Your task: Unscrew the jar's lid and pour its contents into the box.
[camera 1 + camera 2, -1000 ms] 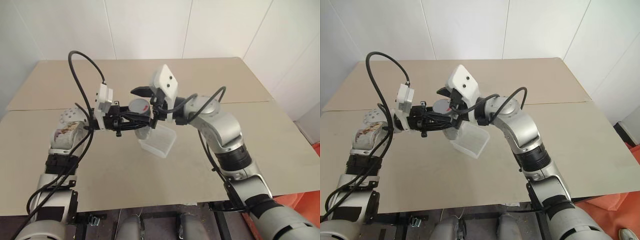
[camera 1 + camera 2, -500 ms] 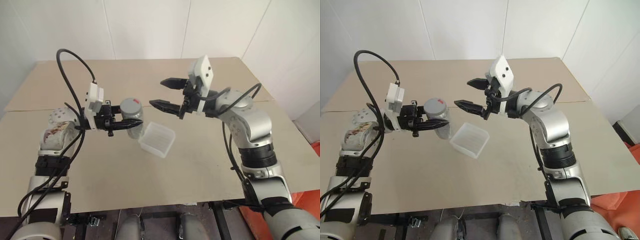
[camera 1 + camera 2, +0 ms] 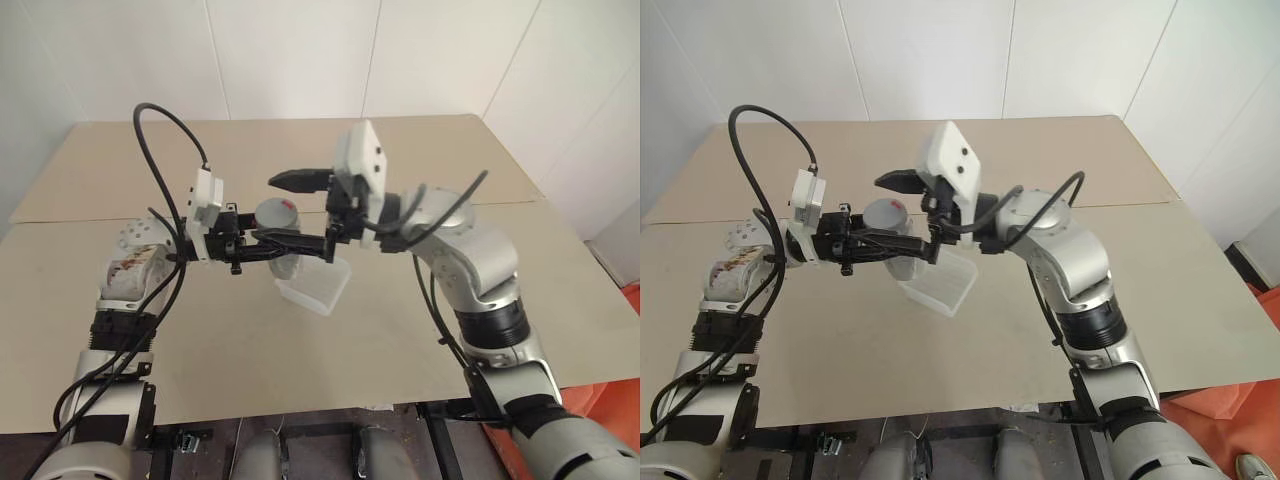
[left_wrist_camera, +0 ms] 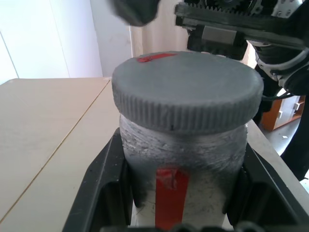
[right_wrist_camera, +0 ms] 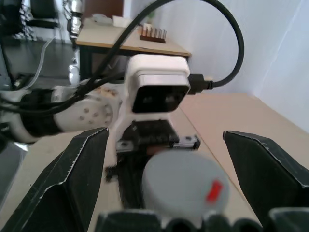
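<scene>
My left gripper (image 3: pixel 282 248) is shut on the jar (image 4: pixel 186 169), a silvery-grey cylinder with a red strip, held upright above the table (image 3: pixel 120 330). Its black fingers (image 4: pixel 108 181) clamp the body on both sides. The grey ribbed lid (image 3: pixel 274 212) with a red mark sits on top of the jar. My right gripper (image 3: pixel 268 208) reaches in from the right, open. One finger (image 5: pixel 72 179) stands on each side of the lid (image 5: pixel 186 186), apart from it. The translucent white box (image 3: pixel 318 285) rests on the table just below and right of the jar.
The beige table spreads wide on every side of the box, with a seam running across it behind the arms. White walls stand at the back. Black cables loop above my left wrist camera (image 5: pixel 159 89).
Half a second ago my right gripper was off to the right, apart from the jar. It has swung back left, and its open fingers now straddle the lid. The jar stays held.
</scene>
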